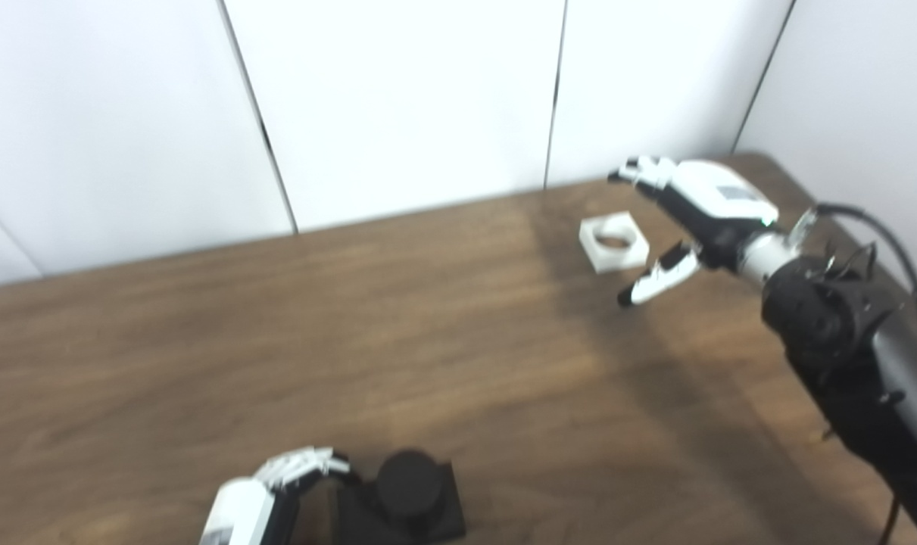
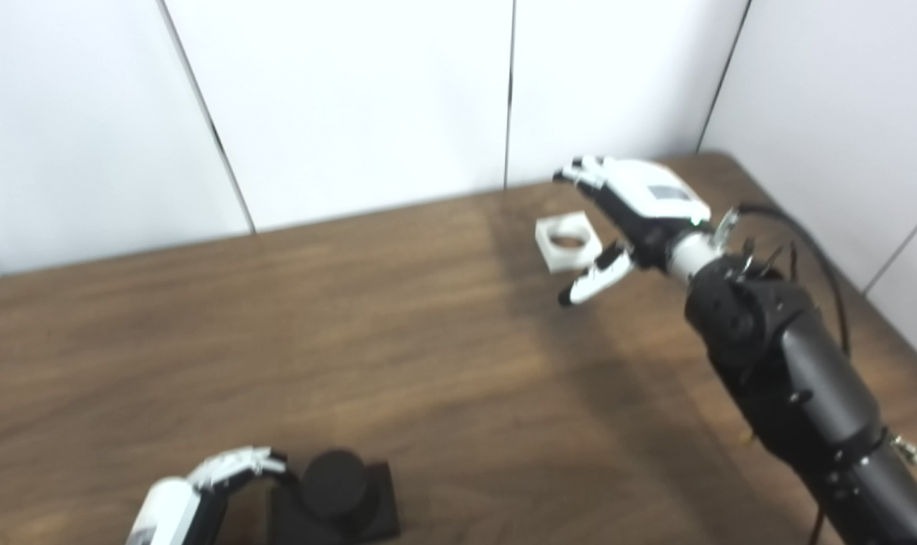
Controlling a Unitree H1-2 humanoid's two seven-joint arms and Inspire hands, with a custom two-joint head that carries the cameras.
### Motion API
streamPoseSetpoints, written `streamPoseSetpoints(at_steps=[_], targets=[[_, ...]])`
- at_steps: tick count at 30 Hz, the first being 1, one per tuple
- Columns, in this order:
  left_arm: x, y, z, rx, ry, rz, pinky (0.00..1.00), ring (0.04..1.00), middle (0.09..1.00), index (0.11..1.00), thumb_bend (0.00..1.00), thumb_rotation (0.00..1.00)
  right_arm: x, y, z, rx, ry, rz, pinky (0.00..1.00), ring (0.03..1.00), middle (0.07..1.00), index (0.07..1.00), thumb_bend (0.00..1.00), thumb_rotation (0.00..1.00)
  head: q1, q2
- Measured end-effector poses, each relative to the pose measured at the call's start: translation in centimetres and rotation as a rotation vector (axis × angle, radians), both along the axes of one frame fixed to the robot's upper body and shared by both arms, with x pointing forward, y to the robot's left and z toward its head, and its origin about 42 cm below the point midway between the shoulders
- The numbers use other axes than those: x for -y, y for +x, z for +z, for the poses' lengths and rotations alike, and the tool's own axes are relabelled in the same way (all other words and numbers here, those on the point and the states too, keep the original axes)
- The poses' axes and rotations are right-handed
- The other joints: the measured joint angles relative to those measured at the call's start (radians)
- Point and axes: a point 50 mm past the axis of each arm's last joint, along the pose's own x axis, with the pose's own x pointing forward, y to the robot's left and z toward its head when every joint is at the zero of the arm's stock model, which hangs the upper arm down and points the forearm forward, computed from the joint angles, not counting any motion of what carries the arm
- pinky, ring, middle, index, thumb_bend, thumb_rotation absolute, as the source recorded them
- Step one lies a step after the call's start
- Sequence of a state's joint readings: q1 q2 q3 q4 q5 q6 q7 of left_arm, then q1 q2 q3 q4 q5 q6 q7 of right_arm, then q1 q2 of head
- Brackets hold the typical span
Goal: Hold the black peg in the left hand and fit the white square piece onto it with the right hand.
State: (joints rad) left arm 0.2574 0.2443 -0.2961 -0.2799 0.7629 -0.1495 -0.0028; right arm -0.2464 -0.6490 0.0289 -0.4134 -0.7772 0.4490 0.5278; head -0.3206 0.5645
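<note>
L eye view: right hand (image 1: 689, 219) is reaching over the far right of the table (image 1: 428, 341), fingers spread wide, thumb sticking out low, holding nothing. White square piece (image 1: 614, 241) is lying flat on the wood just beside it, sitting between thumb and upper fingers but not touching either as far as I can see. Left hand (image 1: 288, 484) is sitting at the near edge, fingers curling toward the black peg (image 1: 407, 484), which is standing on its dark square base. Can't tell if it's actually gripping; blurry, partly cut off.

R eye view: same layout. Right hand (image 2: 631, 208) is hanging open next to the white square piece (image 2: 569, 241), small gap showing. Left hand (image 2: 216, 484) is curling beside the black peg (image 2: 335, 481); contact unclear here too.

Progress, my read: early. Piece isn't picked up yet, peg and piece are well apart, peg hold unconfirmed. Left to do: grasp piece, carry across, line hole up w/ peg, press on.
</note>
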Motion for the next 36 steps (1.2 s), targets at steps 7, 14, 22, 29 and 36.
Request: streamPoseSetpoints(at_steps=[7, 14, 22, 29, 36], targets=[[0.0, 0.1, -0.1, 0.012, -0.005, 0.000, 0.75, 0.768, 0.725, 0.483, 0.52, 0.05, 0.0, 2.8, 0.2, -0.017, -0.024, 0.006, 1.00, 1.000, 0.994, 0.922, 0.97, 0.26, 0.002, -0.005], [0.1, 0.1, -0.1, 0.013, -0.008, 0.001, 0.75, 0.767, 0.725, 0.483, 0.52, 0.05, -0.3, 5.8, -0.5, -0.057, -0.057, -0.013, 1.00, 1.000, 0.992, 0.909, 0.96, 0.25, 0.008, 0.005], [0.1, 0.0, -0.1, 0.014, -0.011, 0.002, 0.76, 0.768, 0.725, 0.483, 0.52, 0.05, 0.4, 9.2, -2.9, -0.162, -0.118, -0.043, 1.00, 1.000, 0.983, 0.862, 0.95, 0.23, 0.009, 0.020], [0.2, 0.0, -0.1, 0.014, -0.015, 0.003, 0.75, 0.768, 0.726, 0.484, 0.52, 0.05, 1.1, 11.3, -4.7, -0.267, -0.209, -0.078, 1.00, 1.000, 0.962, 0.848, 0.97, 0.21, 0.014, 0.031], [0.2, -0.2, 0.0, 0.011, -0.016, 0.004, 0.77, 0.770, 0.728, 0.484, 0.52, 0.05, 1.4, 12.7, -4.2, -0.299, -0.268, -0.086, 1.00, 1.000, 0.968, 0.868, 0.99, 0.24, 0.018, 0.035]])
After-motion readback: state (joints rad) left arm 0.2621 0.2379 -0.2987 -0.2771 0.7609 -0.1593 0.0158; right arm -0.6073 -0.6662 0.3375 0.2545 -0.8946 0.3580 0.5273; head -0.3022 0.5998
